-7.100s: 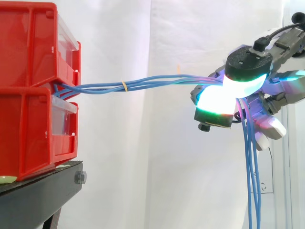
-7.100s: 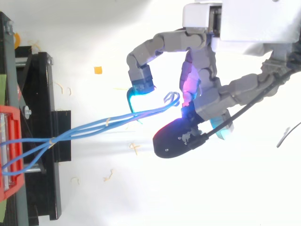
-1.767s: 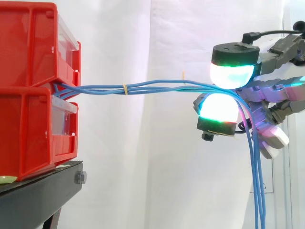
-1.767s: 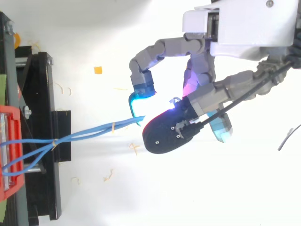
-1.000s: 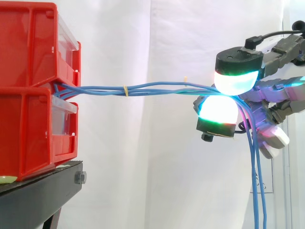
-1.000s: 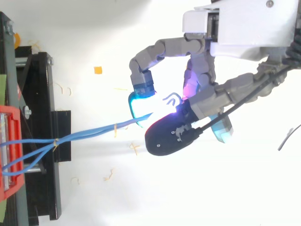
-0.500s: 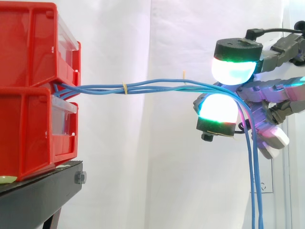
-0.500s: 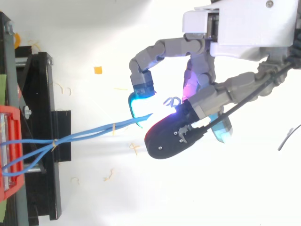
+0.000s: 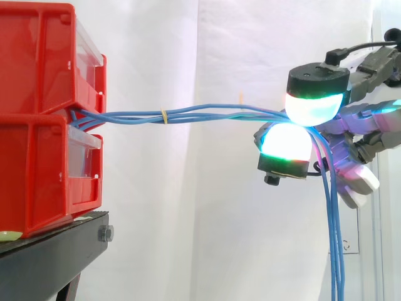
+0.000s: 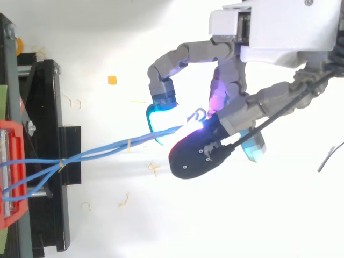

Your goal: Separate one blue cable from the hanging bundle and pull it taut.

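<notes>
Hand (image 9: 360, 135) sits right-middle in the side view, fingers curled. Two glowing pads (image 9: 312, 106) are stacked one over the other and closed in a pinch, w/ the blue cable bundle (image 9: 207, 114) passing btw them. Looks like several strands in the pinch, not one; can't tell if any single strand is split out. In the top view the hand comes in from upper right, and a small loop (image 10: 196, 114) of cable pokes out just by the pinch, right of centre.

Key relation: from the pinch the bundle's long axis runs approx level toward frame left, w/ only slight sag. Past the pads the free tails (image 9: 335, 251) turn and hang straight down at lower right. So the anchor lies left of the hand and the slack below it. Judgement: tension needs a pull toward frame right, along that level line, not down.

Further left, a yellow band (image 9: 164, 115) ties the strands. Farthest left are the red bins (image 9: 44, 94) on the black stand (image 9: 56, 251), w/ the strands entering the gap btw upper & lower bin.
</notes>
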